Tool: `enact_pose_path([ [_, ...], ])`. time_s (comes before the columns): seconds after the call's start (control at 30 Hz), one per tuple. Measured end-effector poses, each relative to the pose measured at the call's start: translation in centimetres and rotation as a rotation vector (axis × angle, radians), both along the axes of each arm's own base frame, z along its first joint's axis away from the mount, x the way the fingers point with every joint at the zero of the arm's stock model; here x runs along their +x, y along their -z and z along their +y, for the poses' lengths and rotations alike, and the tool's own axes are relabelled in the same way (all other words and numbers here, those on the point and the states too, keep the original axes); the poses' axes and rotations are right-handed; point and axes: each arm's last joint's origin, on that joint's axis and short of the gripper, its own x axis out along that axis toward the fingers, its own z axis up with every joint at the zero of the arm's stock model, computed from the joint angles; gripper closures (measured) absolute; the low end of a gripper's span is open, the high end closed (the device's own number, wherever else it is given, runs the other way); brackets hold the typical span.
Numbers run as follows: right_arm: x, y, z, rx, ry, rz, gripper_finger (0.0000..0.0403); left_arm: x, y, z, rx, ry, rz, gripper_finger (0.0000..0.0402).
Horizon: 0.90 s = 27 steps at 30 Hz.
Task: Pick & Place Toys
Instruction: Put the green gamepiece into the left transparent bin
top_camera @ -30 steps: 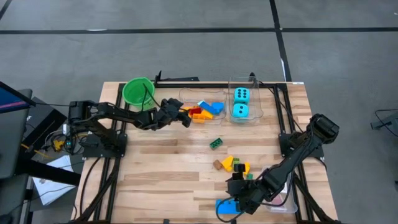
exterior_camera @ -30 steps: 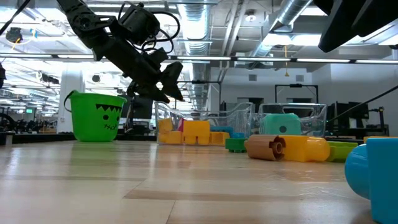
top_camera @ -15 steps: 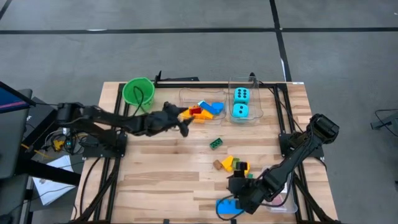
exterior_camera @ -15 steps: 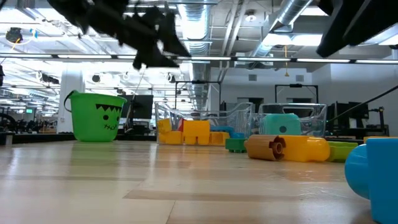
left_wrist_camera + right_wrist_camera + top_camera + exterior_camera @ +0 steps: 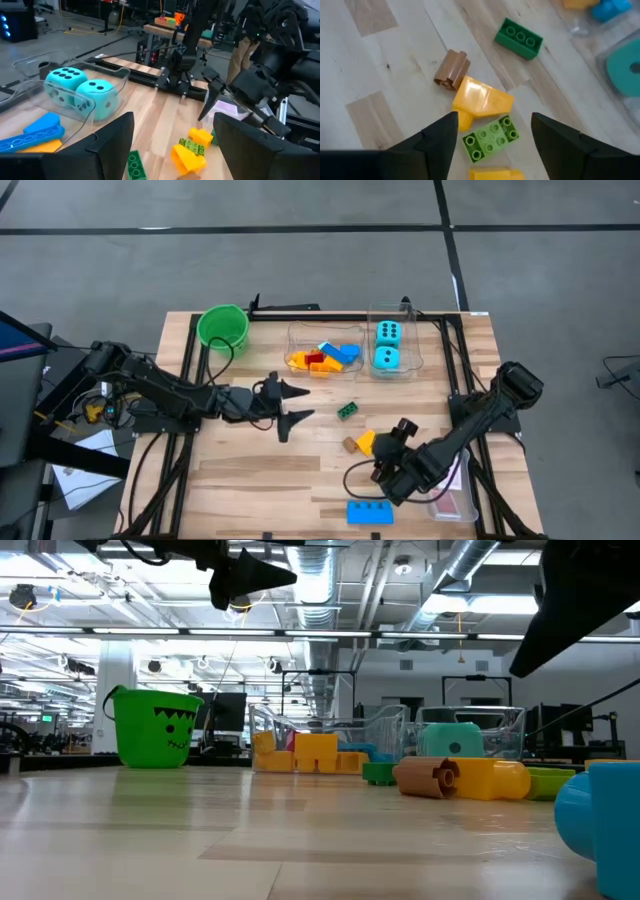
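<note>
My left gripper (image 5: 296, 404) is open and empty above the bare table, near the middle, pointing toward a green block (image 5: 348, 410). My right gripper (image 5: 380, 450) is open and empty just above a small pile: a yellow block (image 5: 480, 102), a brown piece (image 5: 452, 70) and a light-green block (image 5: 490, 140), all lying on the table. A blue block (image 5: 370, 512) lies flat near the front edge. Two cyan dice (image 5: 388, 347) sit in a clear tub, and more blocks (image 5: 325, 358) sit in the tub beside it.
A green bucket (image 5: 222, 326) stands at the far left. The two clear tubs (image 5: 415, 360) stand at the far edge. A third clear tub with pink cards (image 5: 455, 502) lies at the near right corner, under the right arm. Bare wood lies at the near left.
My left gripper has gone from the block tub toward the table's near edge, and it has risen in the low view. My right gripper has gone from over the blue block toward the far edge, to above the pile. The blue block now lies in plain view.
</note>
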Motion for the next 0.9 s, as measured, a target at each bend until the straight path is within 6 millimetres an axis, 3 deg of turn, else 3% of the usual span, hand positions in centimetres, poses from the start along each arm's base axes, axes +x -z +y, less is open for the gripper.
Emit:
enact_pose_path([
  [0.2, -0.1, 0.4, 0.0, 0.033, 0.017, 0.015, 0.0141, 0.1, 0.0, 0.4, 0.0, -0.015, -0.002, 0.0132],
  [0.5, -0.6, 3.5, -3.7, 0.064, 0.258, 0.093, 0.014, 0.1, 0.0, 0.3, -0.008, -0.016, -0.004, 0.0131],
  [0.77, 0.4, 4.4, -4.0, 0.17, 0.202, 0.088, 0.014, 0.1, 0.0, 0.3, -0.011, -0.016, -0.004, 0.0131],
  [0.9, 0.0, 5.2, -4.5, 0.197, 0.234, 0.126, 0.014, 0.1, 0.0, 0.3, -0.012, -0.016, -0.005, 0.0131],
])
